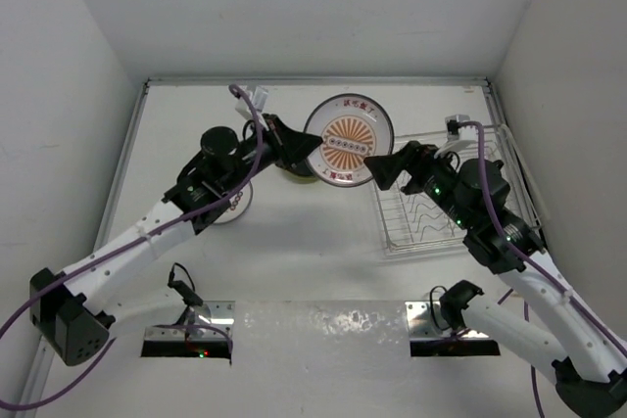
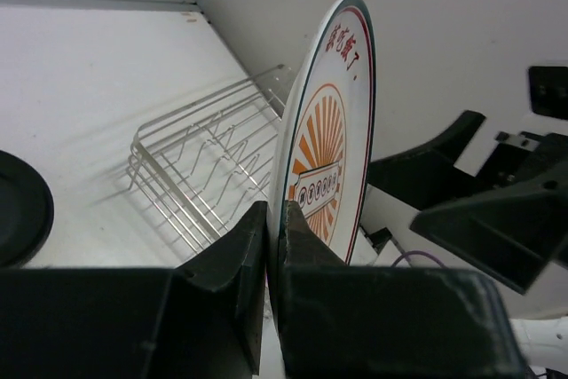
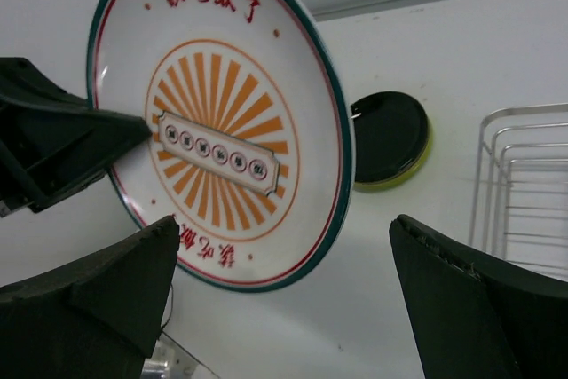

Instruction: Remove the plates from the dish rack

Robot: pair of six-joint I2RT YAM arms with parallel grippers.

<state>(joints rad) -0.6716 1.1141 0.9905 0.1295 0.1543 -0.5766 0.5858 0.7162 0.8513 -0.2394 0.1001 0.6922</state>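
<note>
1 white-orange plate (image 1: 348, 139) pinched by L gripper (image 2: 273, 228), R gripper (image 1: 387, 165) wide open, empty, 1 dark plate (image 3: 390, 135), 1 dish rack (image 1: 431, 232)

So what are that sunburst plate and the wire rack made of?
The sunburst plate looks like glazed ceramic, possibly melamine: a smooth white face with crisply printed orange rays, red characters and a green rim. The look alone cannot settle which. The dish rack is bare metal wire, probably chromed or stainless steel: thin silvery rods with a slight shine.
</note>
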